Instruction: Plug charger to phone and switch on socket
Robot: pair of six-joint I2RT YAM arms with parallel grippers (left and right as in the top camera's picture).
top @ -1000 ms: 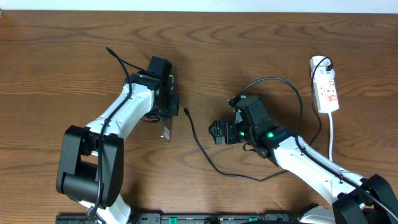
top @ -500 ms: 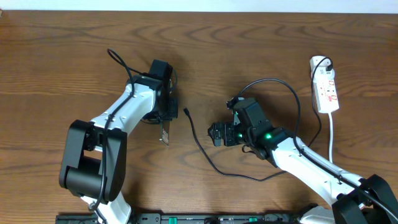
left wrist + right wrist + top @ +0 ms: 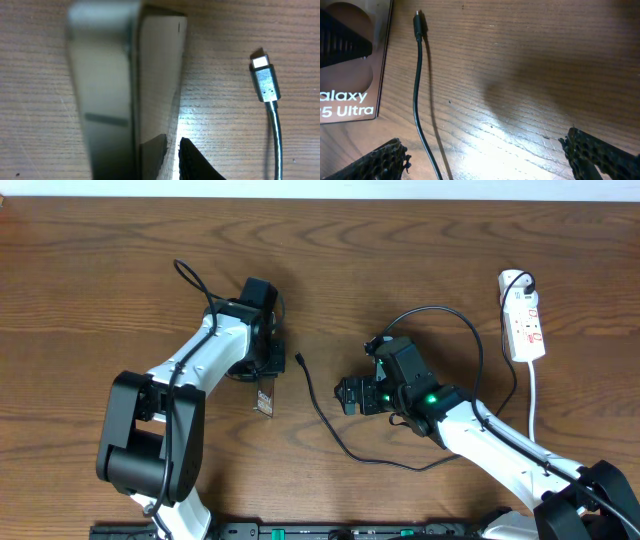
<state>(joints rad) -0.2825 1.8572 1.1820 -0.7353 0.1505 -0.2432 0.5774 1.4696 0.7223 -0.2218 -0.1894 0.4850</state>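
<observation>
Wooden table [image 3: 120, 270]: socket [image 3: 524, 320] at far right; right gripper [image 3: 347, 394] jaws spread wide near charger [image 3: 320, 415]; left gripper [image 3: 268, 375] at phone [image 3: 265, 400], grip unclear, phone tipped on edge, plug tip [image 3: 263, 75] just beside it, apart.

Between the phone [image 3: 265, 398] and the charger [image 3: 264, 82] we find a narrow lane of bare table [image 3: 285, 395], open to a finger. The left gripper [image 3: 266, 375] crowds one end of the phone. The charger's cable loops around the right gripper [image 3: 346, 395], fencing it in. The socket [image 3: 524, 320] lies well apart.
</observation>
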